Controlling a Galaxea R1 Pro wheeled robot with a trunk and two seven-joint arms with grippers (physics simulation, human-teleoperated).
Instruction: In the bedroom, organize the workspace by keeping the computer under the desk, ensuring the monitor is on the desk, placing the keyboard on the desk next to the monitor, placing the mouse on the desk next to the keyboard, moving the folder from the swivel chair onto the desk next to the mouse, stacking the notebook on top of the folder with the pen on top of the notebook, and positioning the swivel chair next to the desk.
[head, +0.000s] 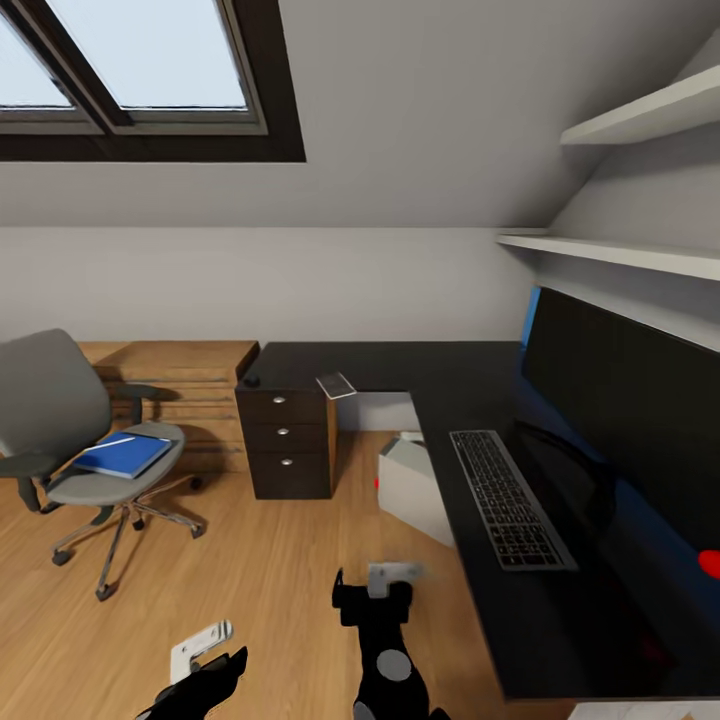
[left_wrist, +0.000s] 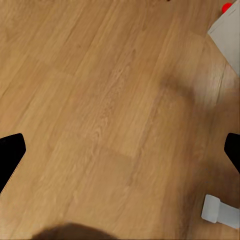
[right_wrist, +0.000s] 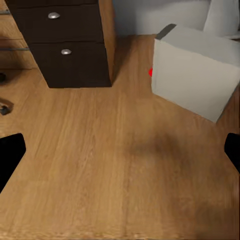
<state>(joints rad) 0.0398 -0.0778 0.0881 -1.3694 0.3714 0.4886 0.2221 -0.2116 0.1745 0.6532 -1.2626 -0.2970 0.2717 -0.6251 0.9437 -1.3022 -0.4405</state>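
The grey swivel chair (head: 55, 420) stands at the left, away from the black L-shaped desk (head: 400, 362), with the blue folder (head: 122, 455) on its seat and a thin whitish pen (head: 114, 441) lying on the folder. On the desk are the monitor (head: 620, 395), the keyboard (head: 510, 497), the small grey notebook (head: 336, 385) and the black mouse (head: 252, 381) near the far left corner. The grey computer (head: 412, 490) (right_wrist: 195, 75) sits on the floor at the desk's edge. My left gripper (head: 205, 665) (left_wrist: 120, 155) and right gripper (head: 372, 598) (right_wrist: 120, 155) hang open over bare floor.
The desk's three-drawer unit (head: 290, 442) (right_wrist: 60, 45) stands between chair and computer. An oak drawer chest (head: 180, 385) sits against the wall behind the chair. White wall shelves (head: 640, 120) hang above the monitor. Wooden floor (head: 250, 560) stretches between me and the chair.
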